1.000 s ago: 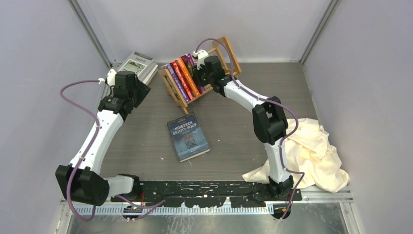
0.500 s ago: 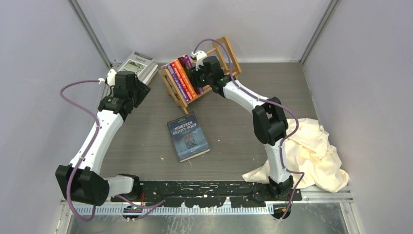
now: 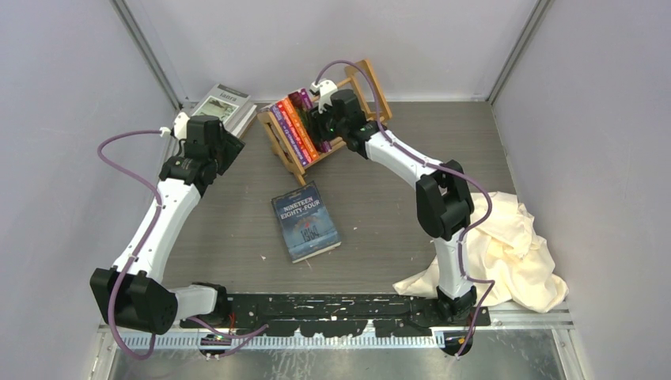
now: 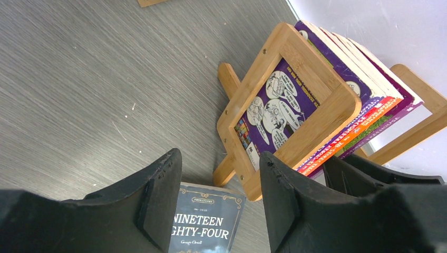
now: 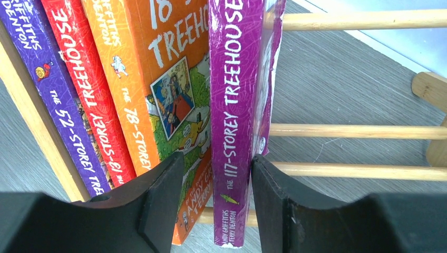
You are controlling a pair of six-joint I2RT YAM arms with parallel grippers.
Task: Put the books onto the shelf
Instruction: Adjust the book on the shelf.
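The shelf sat at the far middle of the bench, turned at an angle. It held four paperbacks, all packed spine-out against one end frame. From that frame inward they ran: a violet-blue one, a red one, an orange one, then a magenta one lettered "117-Storey Treehouse". All four leaned slightly toward the end frame. Past the magenta book I could see the shelf's pale round slats, with the bench showing between them.

In the left wrist view the open end frame showed the violet-blue book's cover, which had cartoon speech bubbles on it.

More books lay off the shelf. A dark blue "Nineteen Eighty-Four" was face up in the middle of the bench, right next to the shelf. A grey-and-white one was in the far left corner, just beside the shelf's end.

My right arm reached to the shelf. The right jaws stood astride the magenta spine — one finger close against it, with a gap on the orange side, so they were released rather than clamped. The left arm hung above the bench near the grey-and-white book, and the left jaws were spread with nothing between them.

A cream cloth was heaped by the right arm's base.
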